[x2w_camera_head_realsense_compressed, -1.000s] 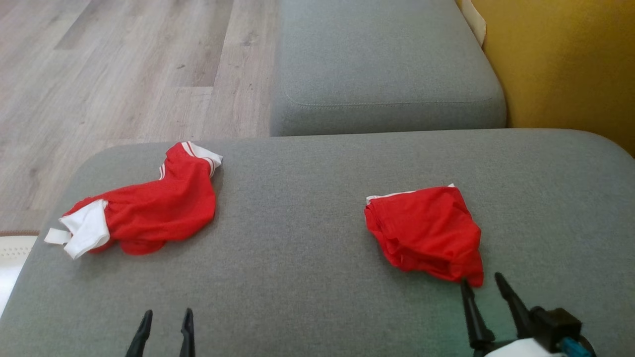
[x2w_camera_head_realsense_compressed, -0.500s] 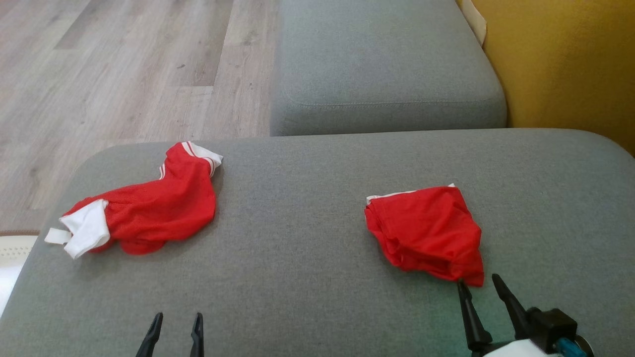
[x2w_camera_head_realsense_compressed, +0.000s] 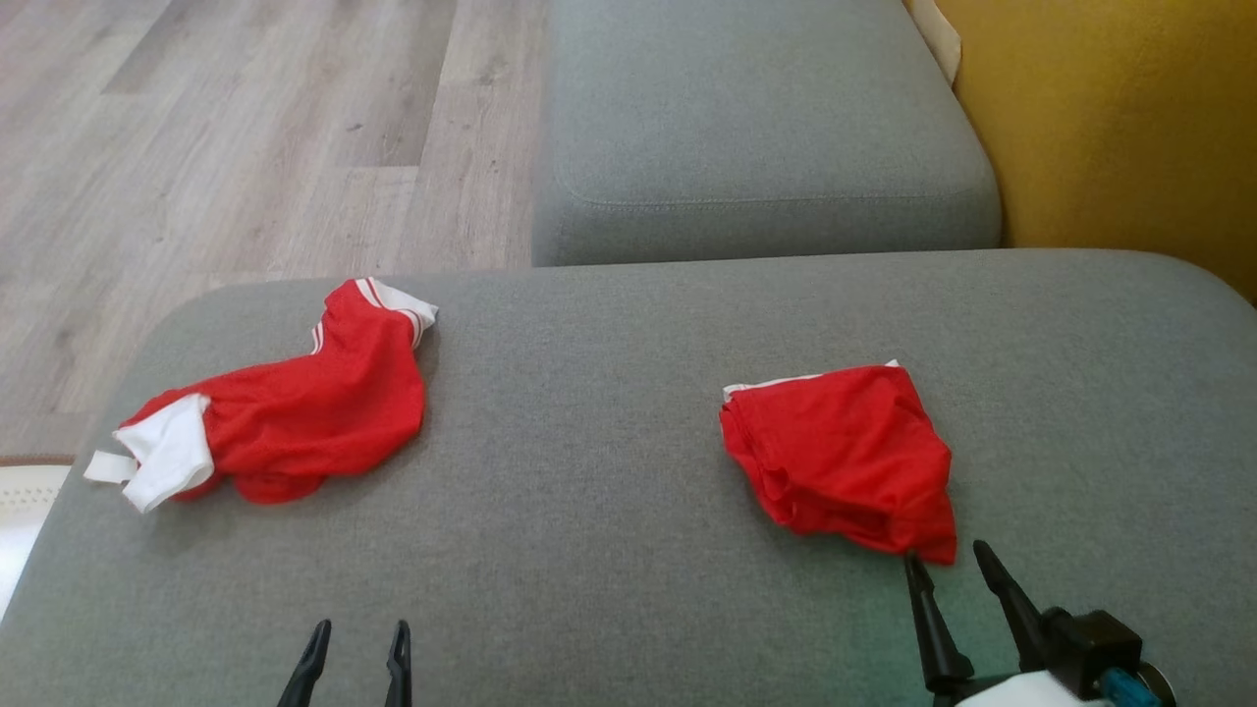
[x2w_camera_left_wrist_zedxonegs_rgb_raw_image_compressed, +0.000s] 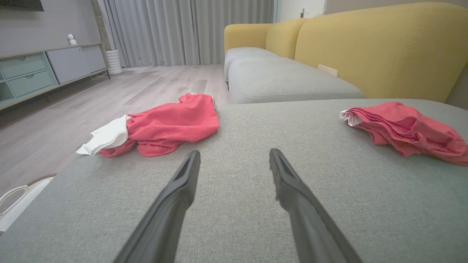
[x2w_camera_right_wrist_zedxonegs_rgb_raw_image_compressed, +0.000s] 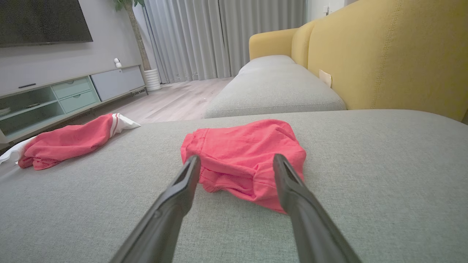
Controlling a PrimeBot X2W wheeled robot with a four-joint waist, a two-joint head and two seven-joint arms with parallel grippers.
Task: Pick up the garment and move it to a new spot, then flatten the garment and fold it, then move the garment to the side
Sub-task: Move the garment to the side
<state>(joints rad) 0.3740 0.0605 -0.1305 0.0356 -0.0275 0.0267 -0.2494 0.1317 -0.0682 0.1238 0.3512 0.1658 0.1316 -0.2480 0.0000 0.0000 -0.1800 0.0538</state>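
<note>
Garment folded near right pincer; it and left pincer gape empty; white basket, perhaps, far left.

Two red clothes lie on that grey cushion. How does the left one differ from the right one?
The left garment shows large white patches and striped trim; the right garment is nearly all red, with a thin white edge. The left garment sprawls long and crumpled; the right garment sits in a compact, layered heap. Both are red and lie on the cushion.
</note>
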